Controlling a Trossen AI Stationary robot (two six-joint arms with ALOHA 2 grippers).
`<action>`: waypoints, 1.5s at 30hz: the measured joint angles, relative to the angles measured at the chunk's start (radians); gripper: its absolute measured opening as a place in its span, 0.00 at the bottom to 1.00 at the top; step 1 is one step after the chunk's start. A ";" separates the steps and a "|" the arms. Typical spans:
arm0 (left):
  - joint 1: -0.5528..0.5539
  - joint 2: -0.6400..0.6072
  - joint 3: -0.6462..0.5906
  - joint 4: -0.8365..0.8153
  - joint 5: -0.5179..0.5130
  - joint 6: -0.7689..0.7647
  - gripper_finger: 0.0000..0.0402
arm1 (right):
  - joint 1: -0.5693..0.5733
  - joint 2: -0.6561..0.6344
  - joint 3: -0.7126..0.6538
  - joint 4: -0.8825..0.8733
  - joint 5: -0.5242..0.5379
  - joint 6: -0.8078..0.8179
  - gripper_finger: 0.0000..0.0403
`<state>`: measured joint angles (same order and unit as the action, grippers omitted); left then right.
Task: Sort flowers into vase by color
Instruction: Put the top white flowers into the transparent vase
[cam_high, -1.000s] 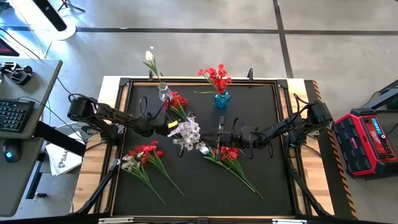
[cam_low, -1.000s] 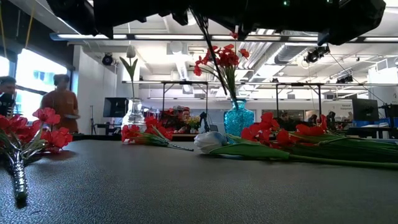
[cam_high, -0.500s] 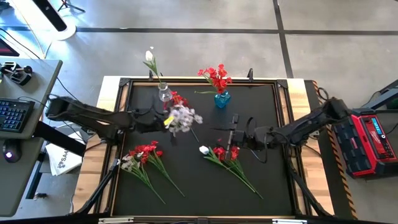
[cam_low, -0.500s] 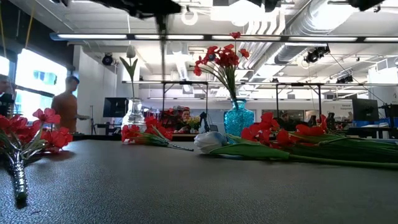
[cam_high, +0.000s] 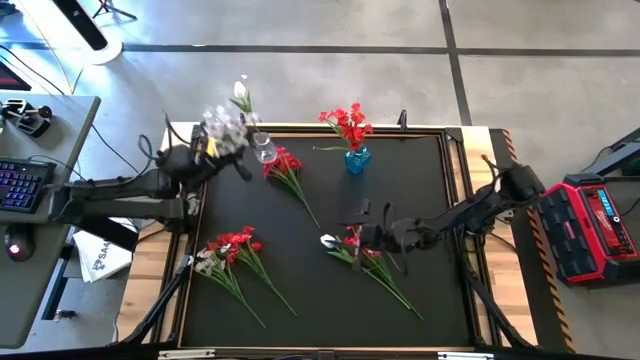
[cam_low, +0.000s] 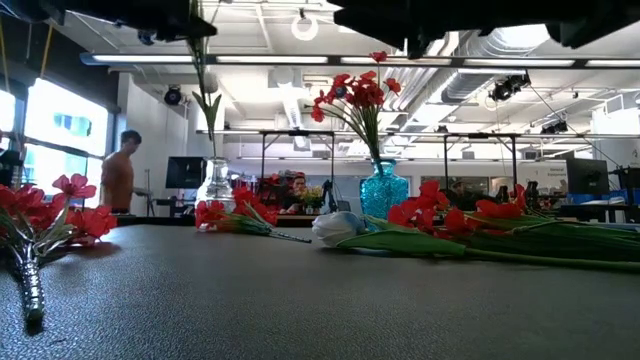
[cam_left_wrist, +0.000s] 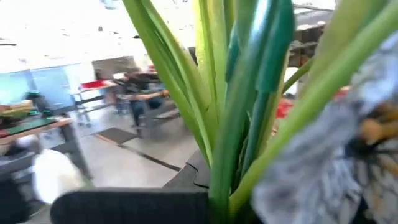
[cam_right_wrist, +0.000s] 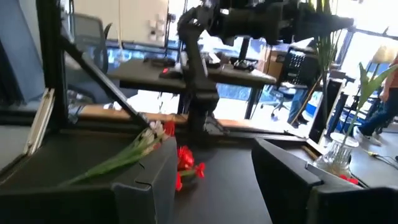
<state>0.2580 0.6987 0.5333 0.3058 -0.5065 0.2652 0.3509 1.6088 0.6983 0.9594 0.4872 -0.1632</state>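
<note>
Your left gripper (cam_high: 212, 143) has its jaws clamped on the stems of the pale sprig (cam_high: 222, 126), whose green stalks fill the left wrist view right at the jaws; a second ago you already held that bunch over the middle of the surface (cam_high: 420, 190), and since then the left arm has swung it up and back to the far left corner, so the white blooms now hang in the air just beside the clear vase (cam_high: 264, 149) that already carries one white bloom (cam_high: 240, 90). That reads as the carry nearly finished: what you still need is to tip the stems down into the neck, and the vase looks narrow, so line up carefully or you may knock it. Your right gripper (cam_high: 375, 232) has its jaws parted and holds nothing; they have opened within the last second and the arm is still well above the red sprigs (cam_high: 362, 250) lying right of centre, with a white bud (cam_high: 327, 241) just beside them. I'd judge it is setting up for a red pick bound for the blue vase (cam_high: 357, 158), which already stands with red blooms (cam_high: 347, 124). Other sprigs still lie on the surface: a red one (cam_high: 285, 165) near the clear vase and a mixed red and pale bunch (cam_high: 228, 249) at the near left, so the sort is well short of done.
</note>
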 joint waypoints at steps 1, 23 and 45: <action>0.043 0.001 0.009 0.000 0.041 -0.001 0.00 | -0.005 0.005 0.000 0.025 0.000 -0.002 0.45; 0.541 0.319 0.089 -0.044 0.520 -0.128 0.01 | -0.025 -0.008 0.000 0.062 -0.036 0.006 0.45; 0.586 0.319 0.342 -0.545 0.503 -0.104 0.52 | -0.025 -0.008 0.000 0.051 -0.037 0.008 0.45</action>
<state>0.8444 1.0172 0.8756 -0.2392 -0.0030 0.1615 0.3260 1.6009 0.6983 1.0104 0.4497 -0.1555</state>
